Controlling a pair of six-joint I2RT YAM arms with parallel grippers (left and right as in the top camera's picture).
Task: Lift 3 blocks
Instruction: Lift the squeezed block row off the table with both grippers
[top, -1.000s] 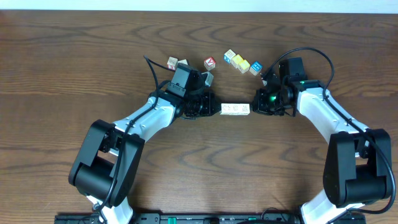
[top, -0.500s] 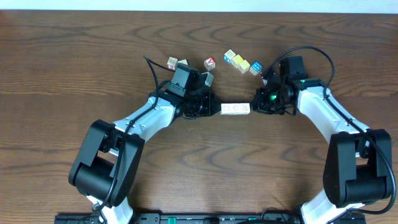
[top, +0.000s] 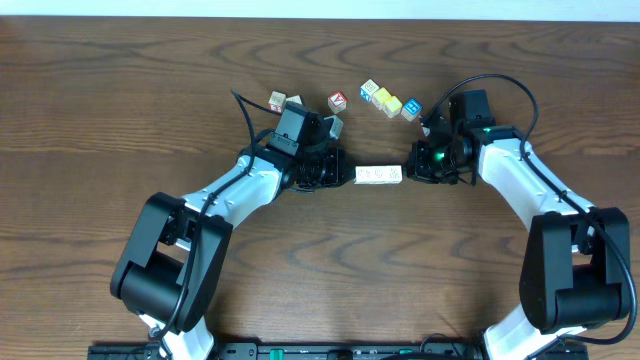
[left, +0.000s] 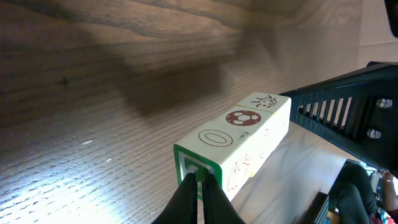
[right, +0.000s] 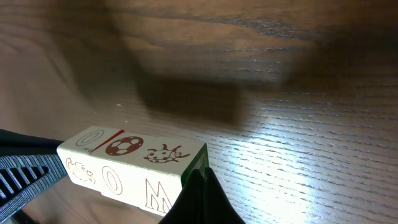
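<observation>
Scene: you are looking down on a brown wood-grain worktop with two arms reaching in from 6 o'clock.
Blocks: the three blocks sit end to end in one short cream row near the middle of the worktop, running from 9 o'clock to 3 o'clock.
Block faces: from your left wrist camera the blocks show an oval ring, a football and a ladybird on top (the football in reddish-brown print).
Height: the row is off the worktop; its shadow lies apart from it on the wood.
Left jaws: closed tight, with the fingertips pressed against the green-edged end face at the row's 9 o'clock end.
Right jaws: closed tight, with the fingertips pressed against the row's 3 o'clock end.
Hold: the row is pinched between your two closed tips, not gripped inside either pair of jaws.
Left arm: the left arm reaches in from 7 o'clock.
Right arm: the right arm reaches in from 5 o'clock.
Other cubes: loose coloured cubes lie scattered on the worktop from 11 to 1 o'clock of the row, apart from it.
</observation>
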